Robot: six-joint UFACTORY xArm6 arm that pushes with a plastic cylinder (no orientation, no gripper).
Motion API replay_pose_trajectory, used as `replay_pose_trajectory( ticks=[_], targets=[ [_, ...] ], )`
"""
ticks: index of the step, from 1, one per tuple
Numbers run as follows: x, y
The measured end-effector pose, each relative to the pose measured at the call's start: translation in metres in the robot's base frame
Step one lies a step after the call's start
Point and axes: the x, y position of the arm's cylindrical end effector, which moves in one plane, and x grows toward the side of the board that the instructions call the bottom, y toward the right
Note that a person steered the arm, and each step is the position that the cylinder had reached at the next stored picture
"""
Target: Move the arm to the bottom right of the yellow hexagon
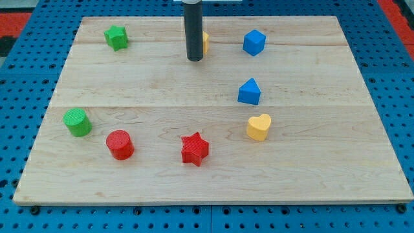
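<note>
The yellow hexagon sits near the top middle of the wooden board, mostly hidden behind my rod; only its right edge shows. My tip rests on the board just below and slightly left of that block, very close to it; I cannot tell if it touches.
A green star is at the top left. A blue hexagon-like block and a blue block are on the right. A yellow heart, red star, red cylinder and green cylinder lie lower down.
</note>
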Motion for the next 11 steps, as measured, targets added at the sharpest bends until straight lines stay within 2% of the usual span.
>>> replay_pose_trajectory(
  ticks=[11],
  targets=[
    [0.0,0.025]
  ],
)
